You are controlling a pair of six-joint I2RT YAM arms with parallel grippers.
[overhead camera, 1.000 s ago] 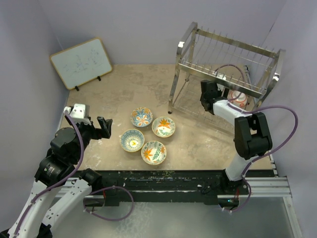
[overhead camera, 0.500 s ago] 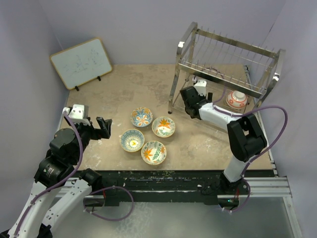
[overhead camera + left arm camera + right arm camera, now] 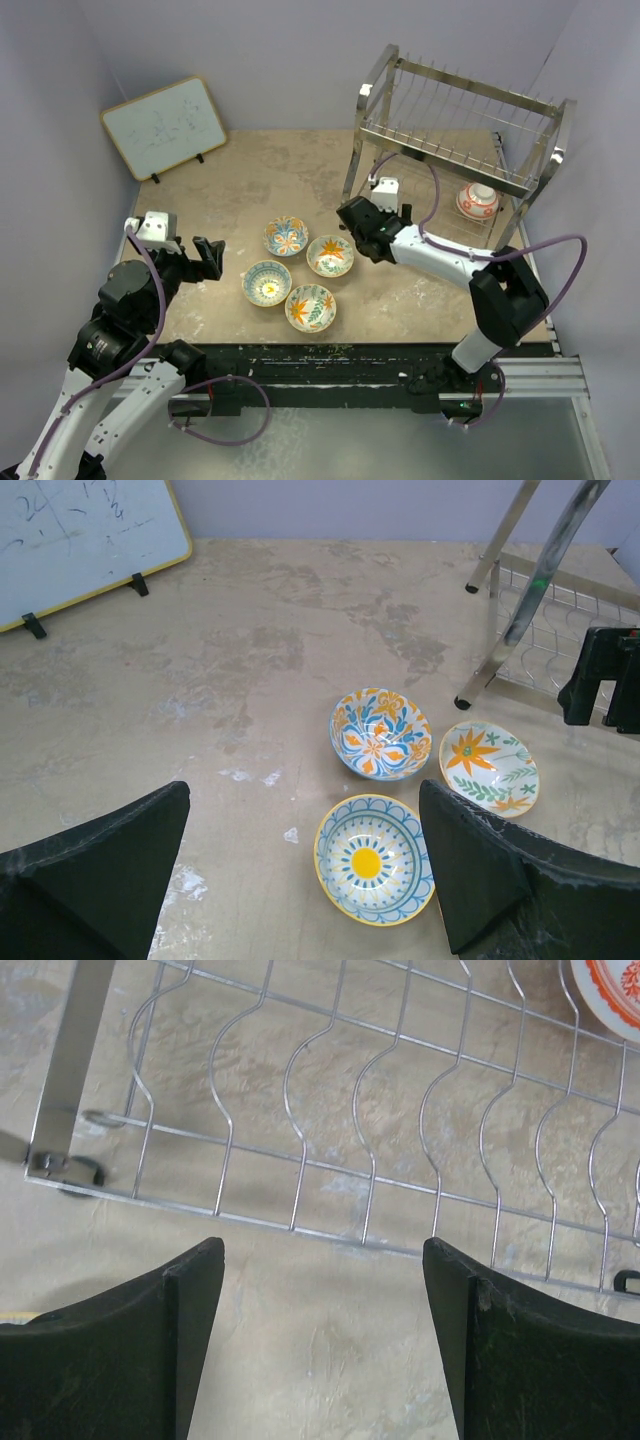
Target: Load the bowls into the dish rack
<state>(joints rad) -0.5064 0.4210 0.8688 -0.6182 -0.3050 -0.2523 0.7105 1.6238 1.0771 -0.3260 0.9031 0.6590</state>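
Several painted bowls sit together mid-table: a blue-orange one [image 3: 286,236] [image 3: 381,733], an orange-flower one [image 3: 330,255] [image 3: 489,767], a blue one with a yellow centre [image 3: 267,282] [image 3: 375,857] and an orange-leaf one [image 3: 311,307]. A red-orange bowl [image 3: 477,200] [image 3: 610,990] rests in the lower tier of the dish rack [image 3: 455,130] [image 3: 400,1110]. My left gripper [image 3: 213,258] [image 3: 303,805] is open and empty, left of the bowls. My right gripper [image 3: 356,228] [image 3: 322,1255] is open and empty, just outside the rack's front-left corner, beside the orange-flower bowl.
A wood-framed whiteboard [image 3: 164,125] leans at the back left. The rack's chrome legs [image 3: 520,590] stand right of the bowls. Purple walls close in on three sides.
My right gripper has pulled out of the rack's lower tier and moved left towards the bowls on the table. The red-orange bowl stays in the rack. The left arm has not moved.
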